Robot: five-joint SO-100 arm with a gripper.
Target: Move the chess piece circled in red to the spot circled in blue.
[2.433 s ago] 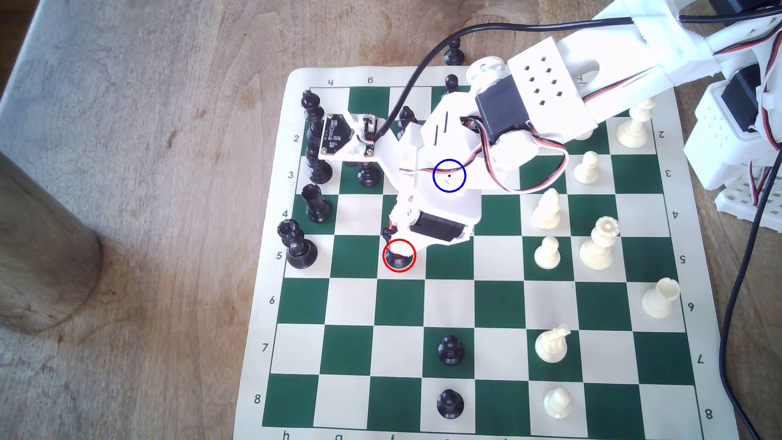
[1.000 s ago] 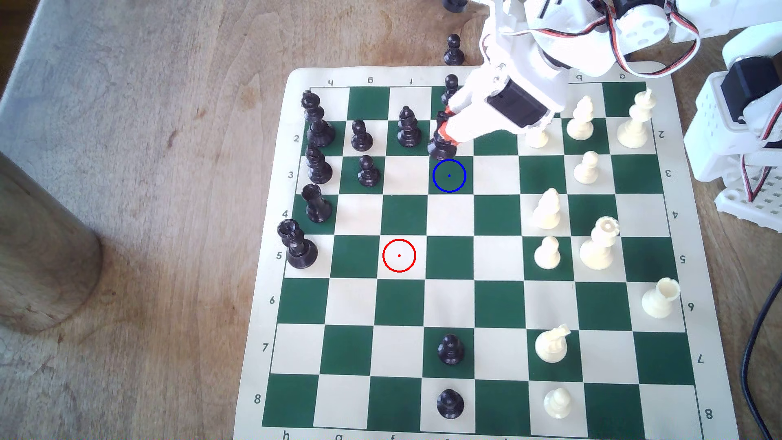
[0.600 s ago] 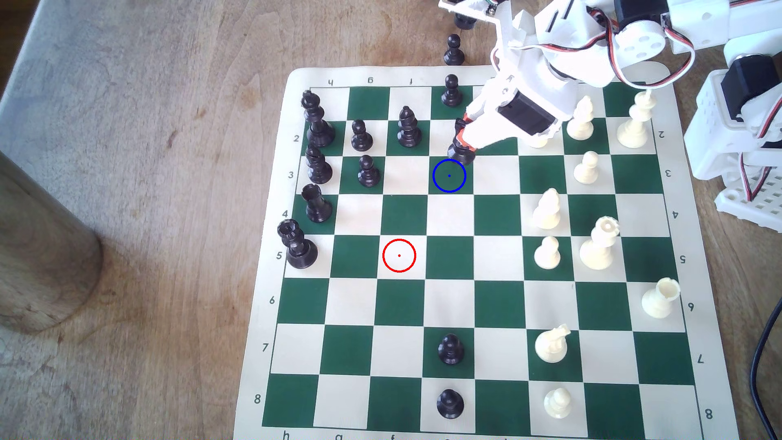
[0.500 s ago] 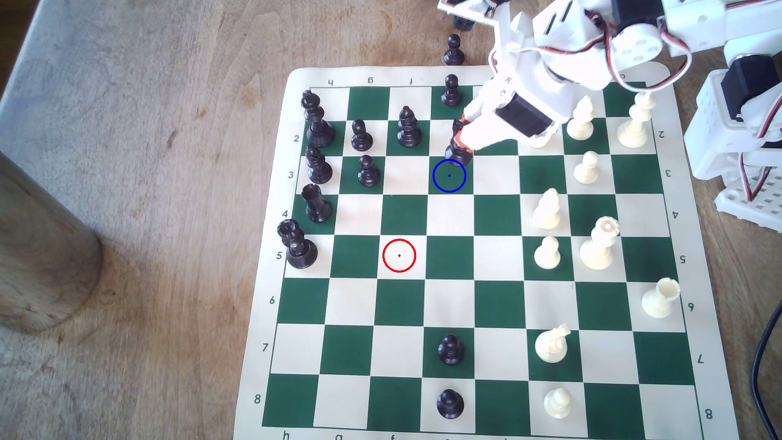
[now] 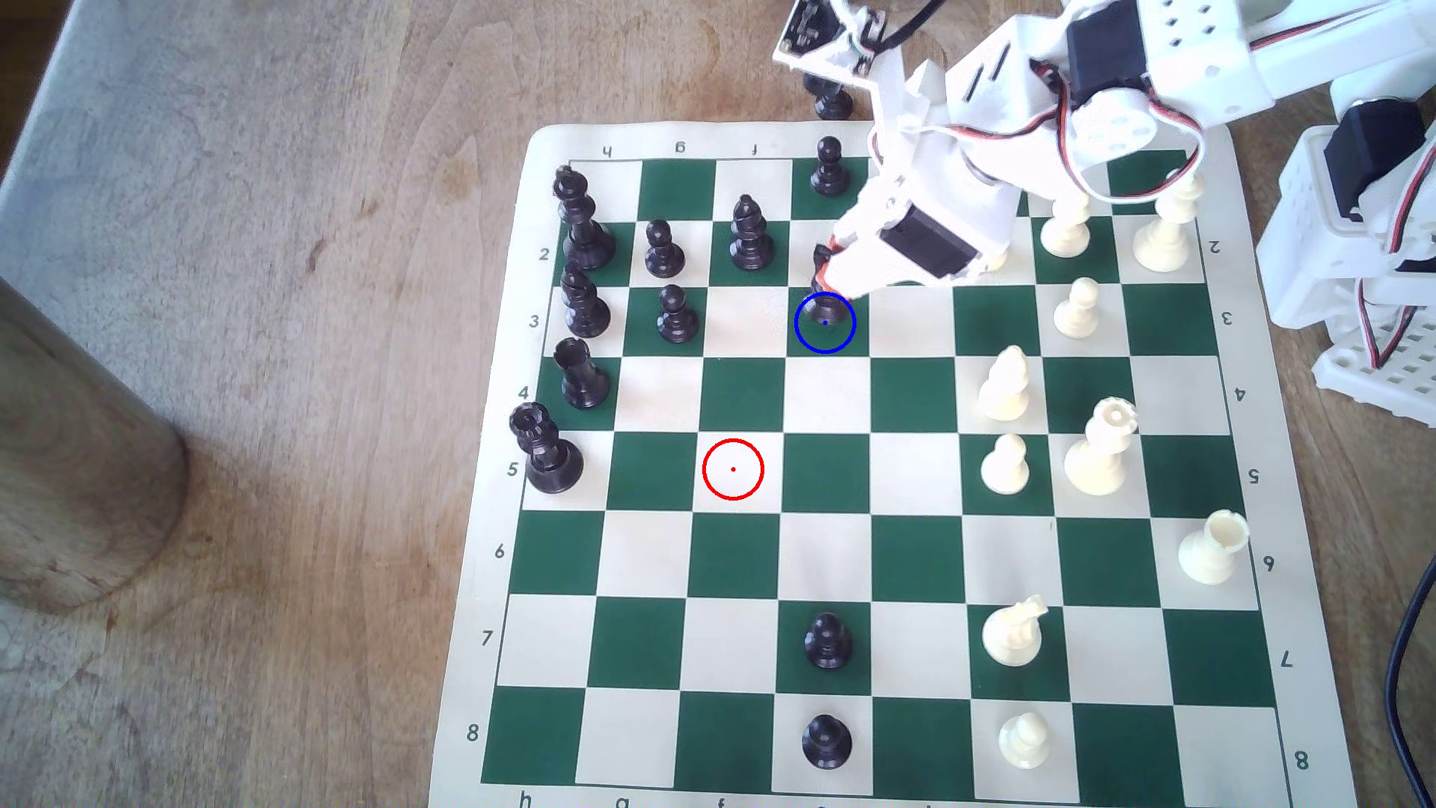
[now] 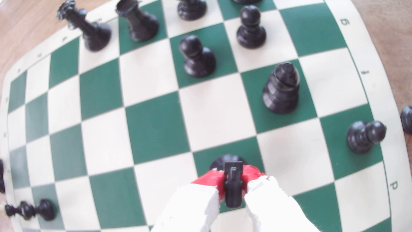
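The black knight [image 5: 822, 304] is held upright in my gripper [image 5: 833, 273], its round base above the blue ring [image 5: 825, 323] on a dark green square. In the wrist view the knight [image 6: 232, 185] sits pinched between the red-padded fingertips [image 6: 210, 179], with its base [image 6: 227, 160] over the green square below. Whether the base touches the board I cannot tell. The gripper [image 6: 233, 183] is shut on the piece. The red ring [image 5: 733, 469] marks a bare cream square nearer the middle of the board.
A black bishop [image 5: 749, 233] and black pawns [image 5: 676, 314] [image 5: 828, 166] stand close around the blue-ringed square. More black pieces line the exterior view's left edge; white pieces [image 5: 1005, 386] stand at its right. A wooden cylinder [image 5: 70, 466] sits off the board [image 5: 894, 785].
The gripper took the knight off the red-ringed square, carried it a short way across the board, and now holds it above the blue ring.
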